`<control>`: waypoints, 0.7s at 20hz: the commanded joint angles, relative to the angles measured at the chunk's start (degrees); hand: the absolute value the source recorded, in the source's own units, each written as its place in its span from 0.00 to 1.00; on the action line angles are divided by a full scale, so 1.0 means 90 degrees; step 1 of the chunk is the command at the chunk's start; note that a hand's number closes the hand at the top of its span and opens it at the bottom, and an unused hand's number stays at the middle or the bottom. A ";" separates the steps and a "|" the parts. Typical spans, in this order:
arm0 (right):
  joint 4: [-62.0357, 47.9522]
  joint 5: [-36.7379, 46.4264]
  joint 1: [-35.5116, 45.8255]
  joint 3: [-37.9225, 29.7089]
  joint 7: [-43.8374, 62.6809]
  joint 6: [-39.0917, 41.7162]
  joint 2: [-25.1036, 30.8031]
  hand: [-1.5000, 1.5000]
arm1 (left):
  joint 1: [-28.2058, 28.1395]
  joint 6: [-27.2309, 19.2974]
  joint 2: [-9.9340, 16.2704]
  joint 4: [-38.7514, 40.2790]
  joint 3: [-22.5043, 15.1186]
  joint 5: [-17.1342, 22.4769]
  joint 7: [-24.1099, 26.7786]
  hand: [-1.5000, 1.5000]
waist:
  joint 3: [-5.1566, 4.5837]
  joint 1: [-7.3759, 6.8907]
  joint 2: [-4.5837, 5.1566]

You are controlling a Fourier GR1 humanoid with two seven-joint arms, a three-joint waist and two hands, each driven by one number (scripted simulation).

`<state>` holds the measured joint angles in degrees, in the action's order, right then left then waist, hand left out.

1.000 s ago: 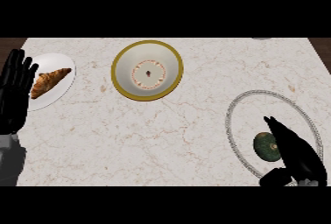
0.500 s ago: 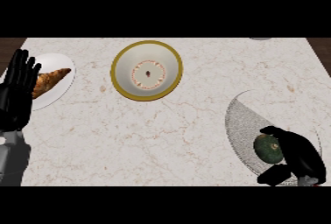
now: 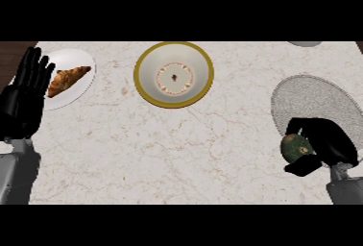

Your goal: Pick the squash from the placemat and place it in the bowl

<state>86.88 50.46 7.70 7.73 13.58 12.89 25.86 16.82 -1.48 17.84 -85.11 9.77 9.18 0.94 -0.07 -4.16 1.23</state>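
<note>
Curling round the squash [image 3: 294, 147], the right hand [image 3: 327, 144] covers its right side.

A kitchen, by its marble counter [image 3: 177, 144] carrying a yellow-rimmed bowl [image 3: 174, 74] at upper centre and a croissant [image 3: 68, 79] on a plate [image 3: 79, 91] at upper left.

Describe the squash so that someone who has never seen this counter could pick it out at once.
Start at the grey oval placemat on the right side of the marble counter. At its near edge the right hand curls round the squash, a dark green rounded thing with a pale spot. Nothing else here is green: the bowl is yellow-rimmed, and the white plate holds a brown croissant.
</note>
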 commanded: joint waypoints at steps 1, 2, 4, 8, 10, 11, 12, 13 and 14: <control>-0.0413 0.0008 0.1067 0.0272 -0.0955 0.0585 0.0608 1.00 | 0.0197 0.0162 -0.0145 -0.0098 -0.0259 0.0022 0.0103 0.50 | 0.0027 -0.0837 0.0286; -0.0413 0.0035 0.1190 0.0400 -0.1196 0.0675 0.0713 1.00 | 0.0275 0.0179 -0.0129 -0.0094 -0.0277 0.0017 0.0089 0.50 | 0.0029 -0.0986 0.0371; -0.0677 -0.0068 0.1580 0.0424 -0.1704 0.0862 0.0919 1.00 | 0.0397 0.0259 -0.0184 -0.0149 -0.0411 0.0029 0.0068 0.50 | 0.0051 -0.1107 0.0400; -0.1230 -0.0243 0.2232 0.0303 -0.2705 0.0992 0.1353 1.00 | 0.0548 0.0294 -0.0250 -0.0134 -0.0520 0.0024 0.0047 0.50 | 0.0072 -0.1174 0.0465; -0.1511 -0.0314 0.2646 0.0172 -0.3142 0.0979 0.1547 1.00 | 0.0616 0.0275 -0.0266 -0.0159 -0.0587 -0.0025 0.0004 0.50 | 0.0076 -0.1189 0.0428; -0.1631 -0.0370 0.2860 0.0071 -0.3372 0.0879 0.1593 1.00 | 0.0645 0.0267 -0.0279 -0.0081 -0.0572 -0.0023 0.0032 0.50 | 0.0072 -0.1133 0.0442; -0.1772 -0.0425 0.3085 -0.0010 -0.3558 0.0889 0.1669 1.00 | 0.0637 0.0241 -0.0321 -0.0079 -0.0624 -0.0058 0.0016 0.50 | 0.0068 -0.1149 0.0426; -0.1938 -0.0510 0.3220 -0.0116 -0.3791 0.0798 0.1696 1.00 | 0.0735 0.0240 -0.0298 -0.0064 -0.0615 -0.0049 -0.0049 0.50 | 0.0080 -0.1068 0.0418; -0.2135 -0.0556 0.3346 -0.0211 -0.3918 0.0744 0.1721 1.00 | 0.0654 0.0274 -0.0303 -0.0044 -0.0625 -0.0057 0.0027 0.50 | 0.0075 -0.1131 0.0449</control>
<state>72.49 47.07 32.43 8.08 -15.32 20.36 39.33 22.22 0.80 15.41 -85.89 4.75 8.94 1.08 0.55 -14.02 5.00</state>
